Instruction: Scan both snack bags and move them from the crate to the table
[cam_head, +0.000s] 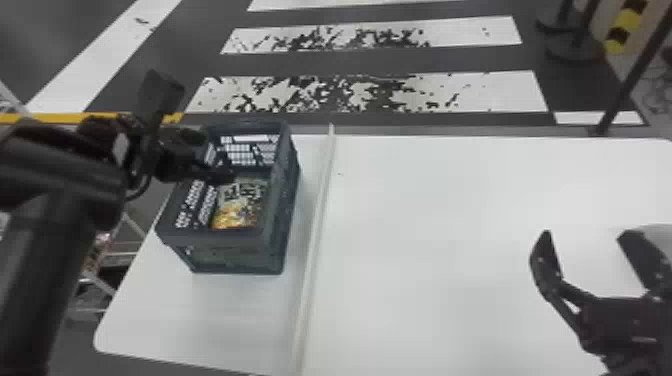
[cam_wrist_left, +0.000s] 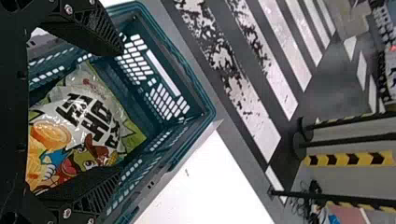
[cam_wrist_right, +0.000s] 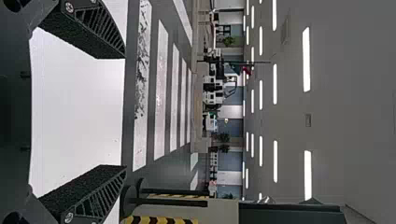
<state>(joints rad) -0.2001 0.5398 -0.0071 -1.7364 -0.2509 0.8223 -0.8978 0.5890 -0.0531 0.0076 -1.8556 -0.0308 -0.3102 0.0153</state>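
In the head view my left gripper (cam_head: 220, 176) reaches over the left wall of the dark crate (cam_head: 215, 237), above a snack bag (cam_head: 239, 205) with a yellow and green print lying inside. From the left wrist, the gripper (cam_wrist_left: 122, 112) is open, its two fingers spread on either side of the snack bag (cam_wrist_left: 88, 112) in the crate (cam_wrist_left: 161, 77). Whether a second bag lies beneath cannot be told. My right gripper (cam_head: 585, 240) is parked open over the right side of the table; the right wrist view shows the same gripper (cam_wrist_right: 123, 112) with nothing between its fingers.
The crate stands on the left part of the white table (cam_head: 450, 210), left of a raised pale strip (cam_head: 315, 230) that runs front to back. Dark posts with round bases (cam_head: 575, 47) stand on the floor beyond the table's far right.
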